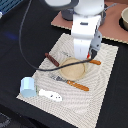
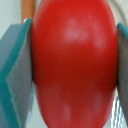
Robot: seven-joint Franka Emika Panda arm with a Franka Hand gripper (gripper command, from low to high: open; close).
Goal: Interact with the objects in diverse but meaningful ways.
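The round red tomato [image 2: 72,60] fills the wrist view, pressed between two grey-teal pads [image 2: 17,75] of my gripper [image 2: 72,67], which is shut on it. In the exterior view the gripper [image 1: 89,55] hangs over the far right rim of a tan plate [image 1: 62,70], and the hand hides most of the tomato there. A dark brown sausage [image 1: 51,59] lies just left of the plate. Near the mat's front left corner a light blue cup [image 1: 28,87] lies on its side. Beside it lies a white elongated piece [image 1: 50,94].
A pale placemat [image 1: 105,85] covers the black table. An orange-handled fork [image 1: 70,82] lies in front of the plate, and another orange-handled utensil [image 1: 93,62] lies at its right. A tan board [image 1: 62,20] and a bowl [image 1: 124,17] sit at the back.
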